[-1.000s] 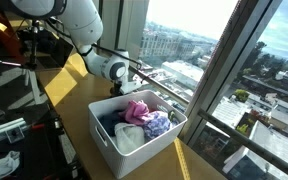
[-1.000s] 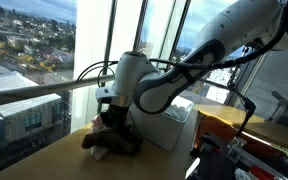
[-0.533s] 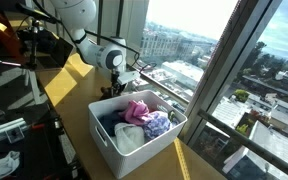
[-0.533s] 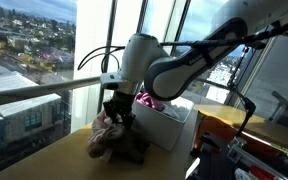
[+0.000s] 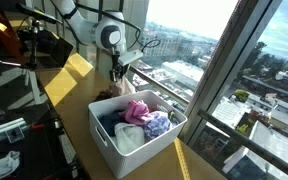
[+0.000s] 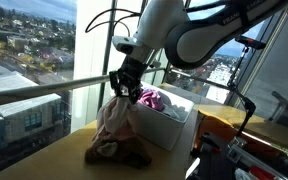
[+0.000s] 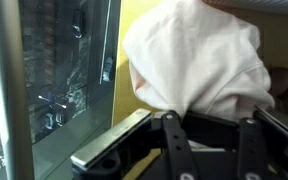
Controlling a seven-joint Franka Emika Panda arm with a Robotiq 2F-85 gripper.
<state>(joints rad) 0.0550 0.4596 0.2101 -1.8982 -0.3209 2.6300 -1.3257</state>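
The gripper (image 6: pixel 125 88) is seen left of centre in an exterior view, pointed down and pressed together on the top of a pale cloth (image 6: pixel 114 125). The cloth is pinched at its upper end and hangs in a loose column below the jaws. Its lower folds are spread on the table (image 6: pixel 64 152) in the lower left of the frame. The cloth is found just beside the near wall of a white bin (image 6: pixel 174 130); whether the two touch cannot be told.

In the wrist view the cloth (image 7: pixel 194 50) fills the upper right, bunched directly above the gripper (image 7: pixel 209 118). The dark fingers (image 7: pixel 170 135) are seen rising into it from the lower edge. A window (image 7: pixel 54 80) with a street far below takes up the left of that frame.

In an exterior view the gripper (image 5: pixel 117 73) is placed in the upper middle, above the far left corner of the bin (image 5: pixel 109 150). Little of the cloth can be made out there. The bin is filled with clothes (image 5: pixel 136 110): a pink piece on top, a lavender one to its right, a white one in front and a dark one at the left. The bin stands on the wooden table (image 5: pixel 76 115) beside the window (image 5: pixel 199 50).
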